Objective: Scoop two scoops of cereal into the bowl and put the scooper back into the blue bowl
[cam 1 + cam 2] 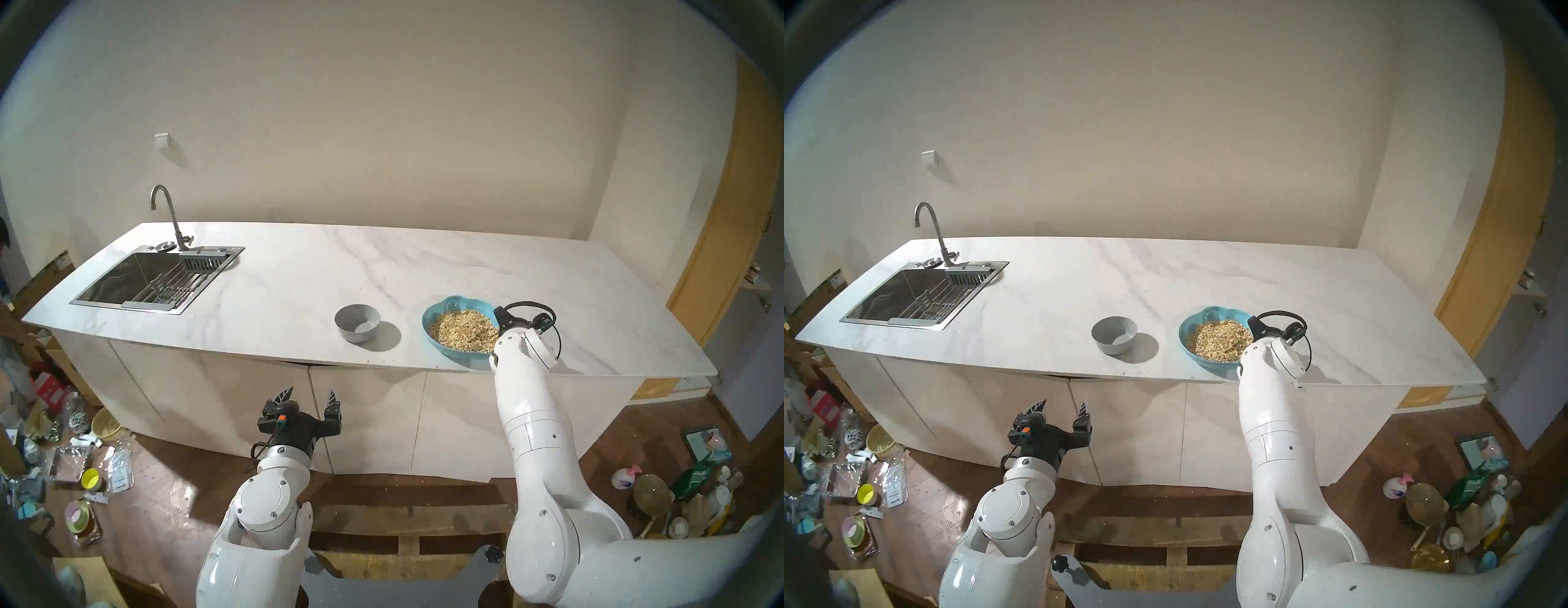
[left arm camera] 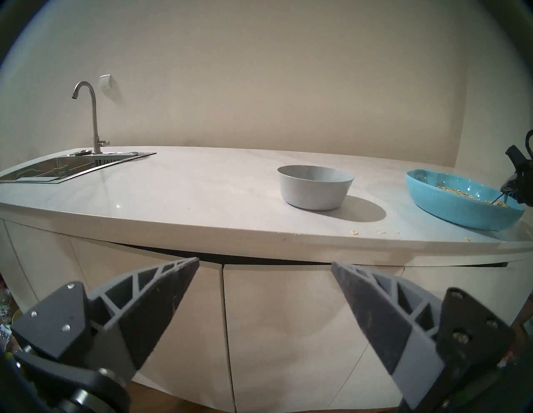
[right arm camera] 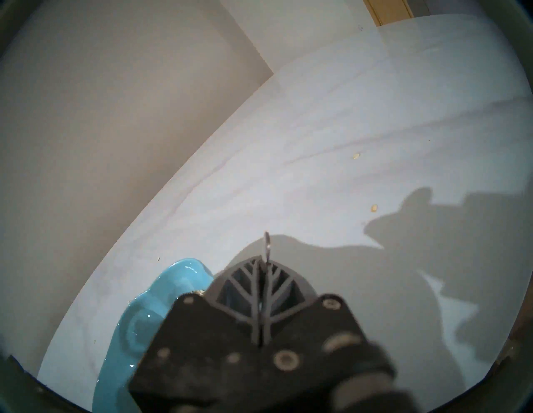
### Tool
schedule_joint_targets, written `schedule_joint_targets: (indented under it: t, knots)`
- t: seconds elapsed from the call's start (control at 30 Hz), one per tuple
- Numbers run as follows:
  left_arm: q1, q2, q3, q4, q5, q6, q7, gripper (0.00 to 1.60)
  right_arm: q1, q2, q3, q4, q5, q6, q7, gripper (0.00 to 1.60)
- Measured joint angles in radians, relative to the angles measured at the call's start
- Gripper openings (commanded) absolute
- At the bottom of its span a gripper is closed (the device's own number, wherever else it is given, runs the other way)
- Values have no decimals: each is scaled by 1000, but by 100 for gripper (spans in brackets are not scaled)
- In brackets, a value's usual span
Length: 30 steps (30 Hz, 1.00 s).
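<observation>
Small plain grey bowl (image 1: pixel 357 322) near surface front edge: empty, no scoops delivered. Right claw (image 3: pixel 266 259) clamped on slim silver metal spoon (image 3: pixel 267 243), over wide turquoise scalloped bowl (image 1: pixel 449 305) of tan flake cereal (image 1: pixel 464 330). Left claw (image 1: pixel 312 397) apart, idle. Both scoops and spoon return pending.

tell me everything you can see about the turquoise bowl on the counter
The blue bowl is a wide, shallow, glossy turquoise dish, ceramic by its look, with a wavy scalloped rim. It sits upright on the white marble counter near the front edge, right of the grey bowl and apart from it. A heap of tan cereal fills it. The right end effector, shut on the spoon, hovers at its right side; the spoon dips into the cereal.
</observation>
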Motion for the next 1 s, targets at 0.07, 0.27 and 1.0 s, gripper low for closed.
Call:
schedule_joint_targets:
  t: [0.07, 0.27, 1.0]
  knots:
    - [0, 0, 0, 0, 0, 0, 0, 160, 7, -5, 2, 0, 10, 10, -5, 0]
    - [0, 0, 0, 0, 0, 0, 0, 160, 21, -13, 4, 0, 31, 34, -24, 0]
    - [0, 0, 0, 0, 0, 0, 0, 160, 44, -32, 34, -18, 95, 81, -74, 0]
